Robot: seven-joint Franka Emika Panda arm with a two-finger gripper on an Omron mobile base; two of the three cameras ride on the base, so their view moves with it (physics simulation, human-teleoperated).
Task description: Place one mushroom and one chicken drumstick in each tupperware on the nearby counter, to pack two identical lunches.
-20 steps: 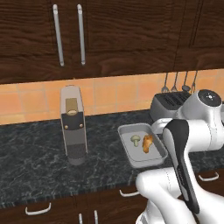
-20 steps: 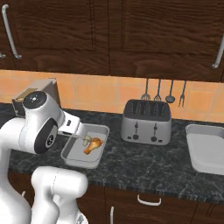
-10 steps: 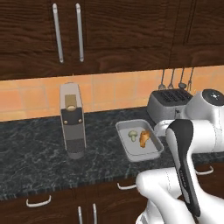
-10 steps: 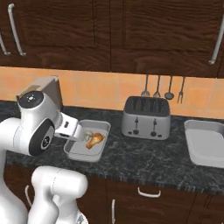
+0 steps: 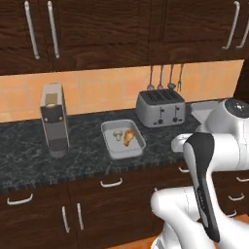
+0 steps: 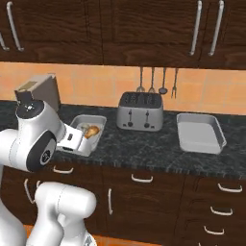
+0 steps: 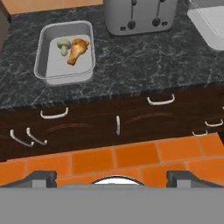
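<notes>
Tabletop [image 5: 29,160] of dark speckled stone, seen from farther right than half a second before: whole scene shifted leftward in both base views, a camera move and not a move of the things. Left tupperware [image 5: 108,141] [image 6: 98,119] [image 7: 41,56] lay in front of and to the left of silver toaster [image 5: 160,108] [image 6: 140,112] [image 7: 140,15], with one mushroom [image 5: 117,134] [image 7: 64,44] and one chicken drumstick [image 5: 129,136] [image 6: 93,130] [image 7: 76,49] side by side inside, as in earlier frames. Second tupperware [image 6: 199,133] [image 7: 210,22] stood right of toaster, well apart from first, now fully inside right base view. Coffee machine [image 5: 53,119] stood at far left. Gripper [image 7: 112,177] spread wide, holding nothing, fingertips [image 7: 41,177] high over orange floor tiles before the drawers.
</notes>
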